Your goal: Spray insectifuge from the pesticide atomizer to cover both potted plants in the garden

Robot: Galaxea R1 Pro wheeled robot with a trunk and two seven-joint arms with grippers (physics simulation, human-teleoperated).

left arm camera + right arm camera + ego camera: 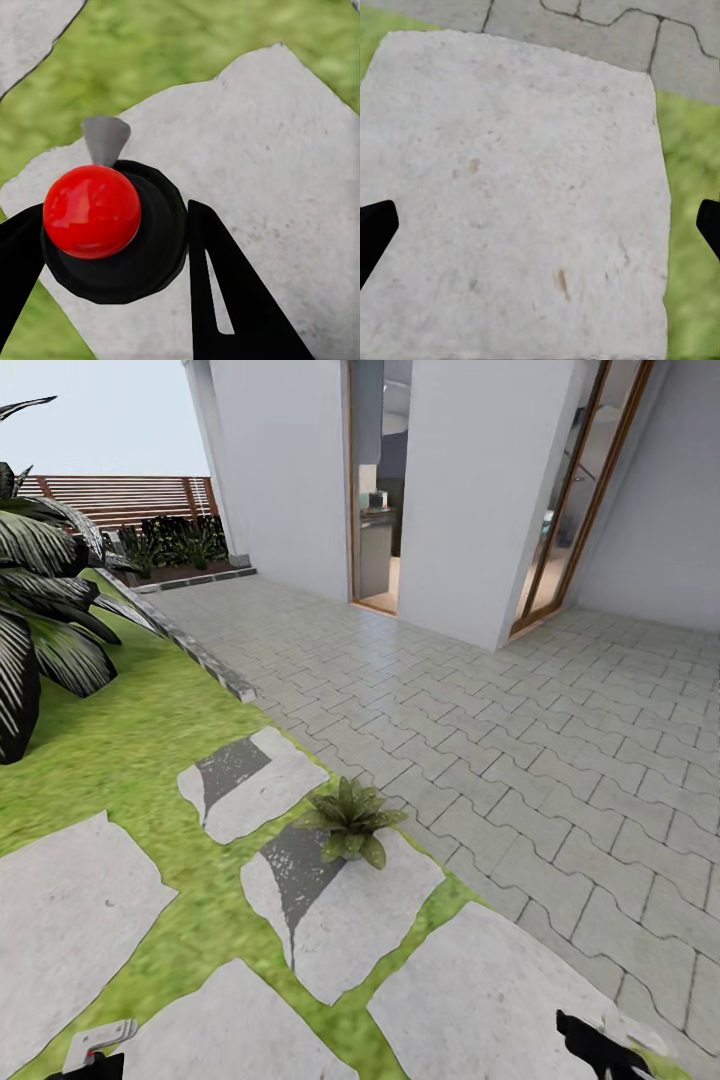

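Observation:
One potted plant [350, 822], a low rosette of pointed green leaves, stands on a grey stepping stone [340, 930] in the middle of the head view. At the bottom left edge the whitish head of the pesticide atomizer [100, 1044] sticks up from my left gripper [90, 1068]. In the left wrist view the atomizer [94, 210] shows a red knob, a black round body and a grey nozzle, and my left gripper [109, 240] is shut on it. My right gripper [600, 1050] hangs at the bottom right, well short of the plant. It is open [540, 232] above a bare stone.
Lawn [110, 750] with several stepping stones lies ahead and to the left. A palm [30, 610] stands at the left edge. Grey paving [500, 740] runs right to a white house wall with an open doorway [375, 490]. A slatted fence [120, 500] and dark bushes [175, 540] close the far end.

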